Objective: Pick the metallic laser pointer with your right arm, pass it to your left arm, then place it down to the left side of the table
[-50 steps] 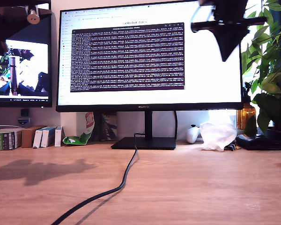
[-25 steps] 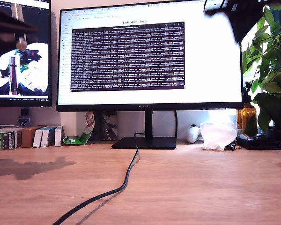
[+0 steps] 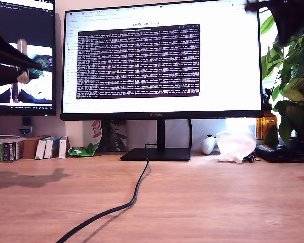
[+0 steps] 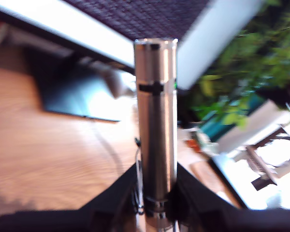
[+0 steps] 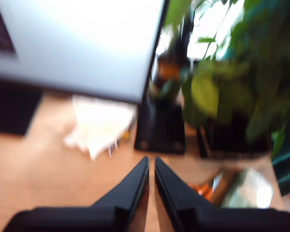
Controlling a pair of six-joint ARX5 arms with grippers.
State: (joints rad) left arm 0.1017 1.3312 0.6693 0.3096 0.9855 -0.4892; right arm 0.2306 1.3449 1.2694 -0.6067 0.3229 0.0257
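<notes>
My first gripper [image 4: 157, 186] clamps the slim shiny silver metal laser pointer [image 4: 156, 116] near its base. Stiff, smooth, probably slippery; grip mid-barrel. My second gripper [image 5: 151, 171] is closed, empty.

Shiny silver metallic laser pointer [image 4: 157, 121], black tool [image 4: 157, 193], light-brown grained table [image 3: 202, 197]

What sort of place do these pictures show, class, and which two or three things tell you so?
Most likely a home or office computer desk: a large monitor showing terminal text, a second screen beside it, a wooden desktop crossed by a black cable, and a potted plant.
</notes>
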